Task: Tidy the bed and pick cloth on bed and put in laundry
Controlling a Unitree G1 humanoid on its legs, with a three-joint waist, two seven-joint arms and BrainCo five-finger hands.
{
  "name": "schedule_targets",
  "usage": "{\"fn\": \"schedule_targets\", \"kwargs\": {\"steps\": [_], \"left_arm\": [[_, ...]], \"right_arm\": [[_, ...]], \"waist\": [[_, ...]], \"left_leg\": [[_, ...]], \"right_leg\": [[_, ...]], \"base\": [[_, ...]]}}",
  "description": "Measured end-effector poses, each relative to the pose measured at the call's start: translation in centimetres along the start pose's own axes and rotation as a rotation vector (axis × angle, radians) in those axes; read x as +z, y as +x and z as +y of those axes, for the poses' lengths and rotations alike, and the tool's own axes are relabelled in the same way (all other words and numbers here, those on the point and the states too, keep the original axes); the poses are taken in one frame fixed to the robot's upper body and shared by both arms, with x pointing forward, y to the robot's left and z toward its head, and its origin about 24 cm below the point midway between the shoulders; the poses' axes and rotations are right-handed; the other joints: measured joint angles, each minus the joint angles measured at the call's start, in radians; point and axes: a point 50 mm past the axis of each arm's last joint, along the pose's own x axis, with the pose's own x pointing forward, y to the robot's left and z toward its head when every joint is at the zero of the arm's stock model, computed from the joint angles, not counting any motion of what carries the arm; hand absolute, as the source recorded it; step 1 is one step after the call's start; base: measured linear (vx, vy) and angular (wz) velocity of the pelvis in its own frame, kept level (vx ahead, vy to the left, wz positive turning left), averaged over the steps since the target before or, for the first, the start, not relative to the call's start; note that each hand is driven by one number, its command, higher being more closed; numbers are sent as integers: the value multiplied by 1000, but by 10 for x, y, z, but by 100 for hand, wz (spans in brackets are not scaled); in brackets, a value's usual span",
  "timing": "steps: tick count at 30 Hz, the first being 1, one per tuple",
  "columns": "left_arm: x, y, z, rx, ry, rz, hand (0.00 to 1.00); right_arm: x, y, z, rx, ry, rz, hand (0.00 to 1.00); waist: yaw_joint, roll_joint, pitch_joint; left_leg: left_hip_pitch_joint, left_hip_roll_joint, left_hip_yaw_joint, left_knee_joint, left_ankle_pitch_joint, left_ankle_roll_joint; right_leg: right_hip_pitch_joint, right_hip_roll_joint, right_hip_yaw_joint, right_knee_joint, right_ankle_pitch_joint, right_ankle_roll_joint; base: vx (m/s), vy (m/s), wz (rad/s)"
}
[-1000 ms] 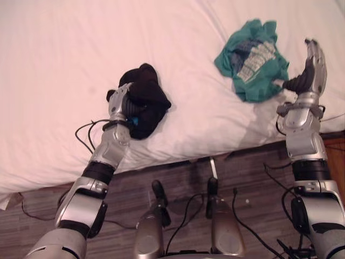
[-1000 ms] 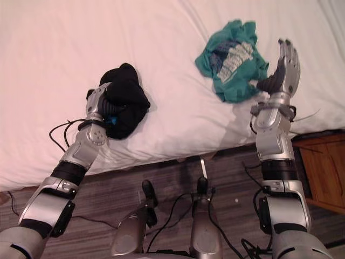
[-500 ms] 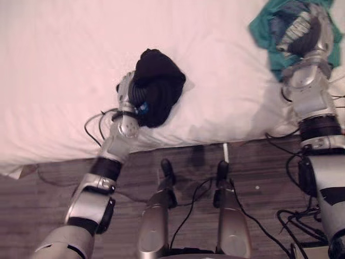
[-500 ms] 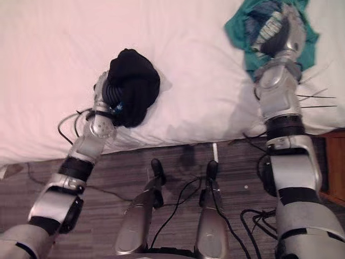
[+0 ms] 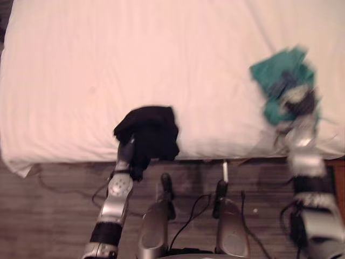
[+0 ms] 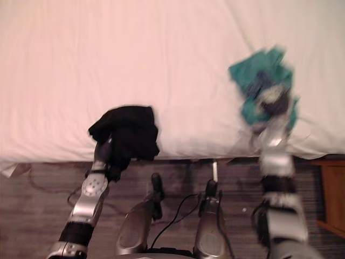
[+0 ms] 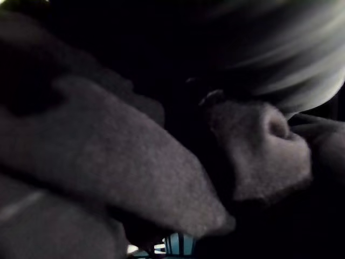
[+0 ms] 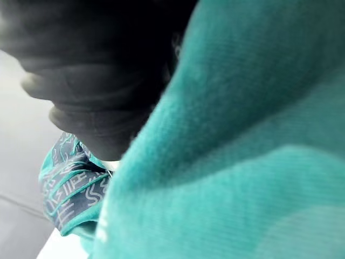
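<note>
Cloths: two (black cloth (image 5: 151, 132); teal cloth (image 5: 274, 71), seemingly crumpled).

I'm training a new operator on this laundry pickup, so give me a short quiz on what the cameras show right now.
1. Which cloth sits at the bed's near edge by the left hand? A teal, B black, C white.
2. True or false: the teal cloth lies to the left of the black one.
3. Fill in: the right hand is at the ___ cloth.
Key: 1 B, the black cloth; 2 false, it lies to the right; 3 teal.
</note>
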Motion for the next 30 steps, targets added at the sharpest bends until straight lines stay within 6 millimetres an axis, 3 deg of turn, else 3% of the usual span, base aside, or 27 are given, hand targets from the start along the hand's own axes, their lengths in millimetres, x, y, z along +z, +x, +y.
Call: {"fn": "schedule_targets", "kwargs": {"steps": [1, 3, 5, 7, 8, 10, 11, 12, 13, 14, 15, 16, 17, 19, 20, 21, 22, 23, 24, 26, 27, 28, 29, 30], "left_arm": [[-16, -9, 2, 26, -64, 78, 100], [-34, -24, 0, 68, -192, 161, 100], [-46, -39, -7, 91, -298, 225, 100], [-54, -50, -13, 111, -372, 269, 100], [-58, -55, -17, 117, -402, 293, 100], [-59, -59, -18, 131, -409, 302, 100], [-56, -59, -17, 141, -410, 290, 100], [-55, -58, -17, 143, -411, 287, 100], [-56, -58, -17, 149, -409, 288, 100], [-57, -59, -15, 162, -396, 293, 100], [-59, -61, -13, 173, -389, 301, 100], [-60, -62, -12, 174, -381, 305, 100], [-60, -63, -10, 168, -358, 300, 100], [-56, -66, -4, 174, -337, 274, 100], [-55, -68, 1, 185, -322, 264, 100], [-55, -67, 1, 185, -311, 264, 100], [-54, -67, 3, 185, -294, 261, 100], [-54, -66, 8, 182, -264, 256, 100], [-54, -66, 9, 177, -253, 258, 100], [-58, -66, 4, 150, -243, 277, 100], [-59, -66, 2, 141, -240, 284, 100], [-64, -67, -2, 118, -222, 307, 100], [-70, -69, -5, 98, -191, 333, 100], [-73, -70, -7, 86, -181, 344, 100]], "right_arm": [[-31, -31, 11, 24, 99, 108, 100], [-63, -70, 30, 82, 199, 245, 100], [-78, -96, 54, 190, 207, 325, 100], [-82, -109, 74, 283, 205, 357, 100], [-84, -113, 80, 304, 213, 372, 100], [-86, -114, 78, 295, 215, 381, 100], [-87, -114, 70, 263, 207, 376, 100], [-86, -114, 61, 241, 195, 359, 100], [-85, -114, 57, 233, 189, 348, 100], [-80, -111, 48, 223, 158, 307, 100], [-78, -110, 42, 220, 131, 283, 100], [-78, -111, 37, 215, 116, 276, 100], [-79, -112, 28, 198, 86, 267, 100], [-78, -113, 28, 198, 78, 263, 100], [-79, -117, 29, 197, 78, 270, 100], [-84, -122, 25, 189, 79, 296, 100], [-85, -124, 28, 190, 98, 309, 100], [-84, -129, 35, 207, 133, 318, 100], [-83, -134, 40, 219, 162, 325, 100], [-88, -144, 39, 208, 178, 355, 100], [-90, -146, 37, 201, 181, 366, 100], [-95, -152, 33, 185, 179, 392, 100], [-99, -158, 30, 173, 186, 418, 100], [-100, -159, 29, 168, 192, 426, 100]], "waist": [[-2, -23, -26], [1, -48, -61], [5, -54, -89], [11, -49, -108], [14, -40, -115], [15, -27, -127], [18, -26, -135], [20, -30, -151], [20, -28, -162], [27, 1, -183], [28, 20, -196], [28, 30, -205], [34, 40, -219], [50, 25, -233], [60, 5, -236], [51, 3, -235], [45, 2, -234], [23, 1, -234], [7, -1, -234], [-27, -10, -231], [-31, -12, -229], [-44, -13, -223], [-58, -16, -220], [-59, -20, -219]], "left_leg": [[45, 2, 7, -19, -2, -5], [105, -1, 16, -36, -8, -14], [133, -4, 15, -40, -13, -16], [135, -8, -13, -37, -14, -17], [121, -15, -70, -30, -13, -17], [91, -21, -132, -33, -31, -16], [72, -15, -73, -37, -71, 41], [43, 0, 59, -11, -105, 96], [22, 24, 162, 21, -113, 114], [-3, 104, 433, 106, -122, 135], [-2, 150, 580, 163, -93, 164], [-3, 160, 630, 187, -74, 170], [-27, 137, 619, 208, -64, 156], [-66, 77, 514, 217, -91, 180], [-77, 27, 432, 221, -107, 189], [-77, -2, 344, 224, -118, 190], [-78, -17, 286, 225, -119, 191], [-72, -40, 188, 204, -119, 194], [-59, -62, 110, 179, -107, 191], [-3, -121, -36, 106, -76, 183], [9, -134, -75, 94, -72, 182], [31, -152, -135, 76, -69, 173], [53, -159, -152, 54, -60, 159], [55, -165, -161, 44, -51, 146]], "right_leg": [[39, 6, 3, -17, -1, 0], [91, 9, 12, -38, -4, 3], [125, 7, 10, -53, -5, 3], [147, 2, -14, -57, -9, 9], [179, -9, -76, -57, -19, 10], [231, -24, -201, -52, -36, 15], [294, -47, -372, -73, -36, 14], [337, -70, -494, -103, -33, 19], [350, -85, -547, -109, -33, 20], [384, -83, -669, -99, -41, 32], [425, -82, -752, -95, -48, 43], [453, -83, -802, -89, -49, 44], [497, -103, -897, -42, -49, 44], [511, -182, -959, 116, -48, 43], [511, -270, -941, 293, -19, -8], [478, -316, -838, 456, 4, -154], [432, -305, -724, 531, -44, -175], [325, -220, -507, 594, -116, -147], [256, -145, -366, 585, -162, -122], [161, -55, -197, 488, -231, -108], [138, -38, -153, 455, -238, -106], [88, 12, -14, 358, -247, -78], [59, 51, 119, 244, -239, -24], [56, 56, 159, 184, -220, 0]], "base": [[153, -59, -24], [118, -36, -21], [77, -12, -2], [32, -10, 43], [-16, -15, 125], [-31, -10, 193], [13, -4, 281], [50, 8, 299], [91, 101, 294], [158, 152, 270], [178, 174, 277], [221, 165, 280], [245, 224, 261], [253, 227, 224], [282, 174, 220], [298, 148, 232], [272, 72, 241], [246, -21, 234], [246, -55, 248], [241, -86, 225], [286, -143, 226], [224, -138, 204], [220, -155, 199], [149, -161, 156]]}}
